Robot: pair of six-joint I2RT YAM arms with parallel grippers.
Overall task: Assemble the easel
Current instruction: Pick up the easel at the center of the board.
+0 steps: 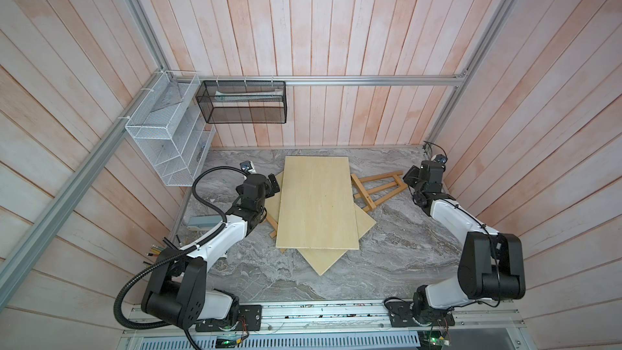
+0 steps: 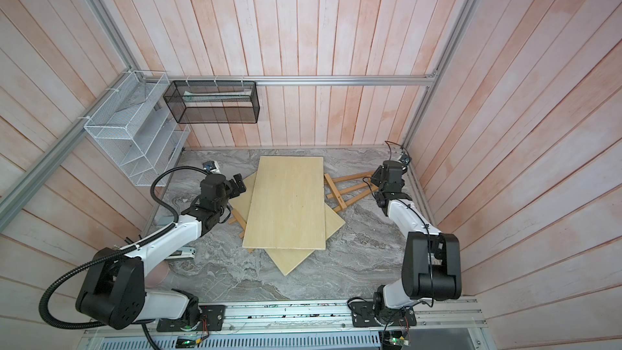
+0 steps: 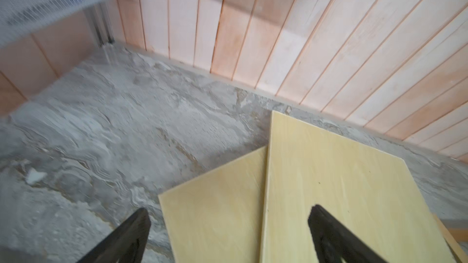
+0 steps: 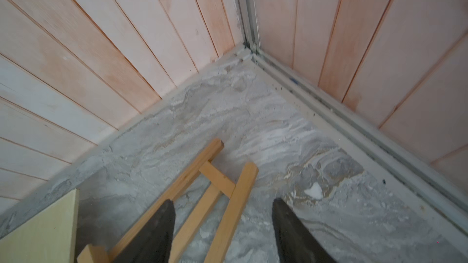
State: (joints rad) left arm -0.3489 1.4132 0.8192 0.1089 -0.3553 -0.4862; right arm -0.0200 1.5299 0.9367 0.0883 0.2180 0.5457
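A black mesh basket (image 1: pixel 242 102) on the back wall holds a pale flat packet (image 1: pixel 245 97). What the white wire rack (image 1: pixel 165 136) beside it holds, I cannot tell. The left claw (image 3: pixel 230 208) hangs wide apart and empty over the edge of two overlapping boards (image 3: pixel 329 173). The right claw (image 4: pixel 222 201) is apart, gripping nothing. The easel (image 4: pixel 239 196) lies flat on the bench (image 4: pixel 278 127) directly beneath it.
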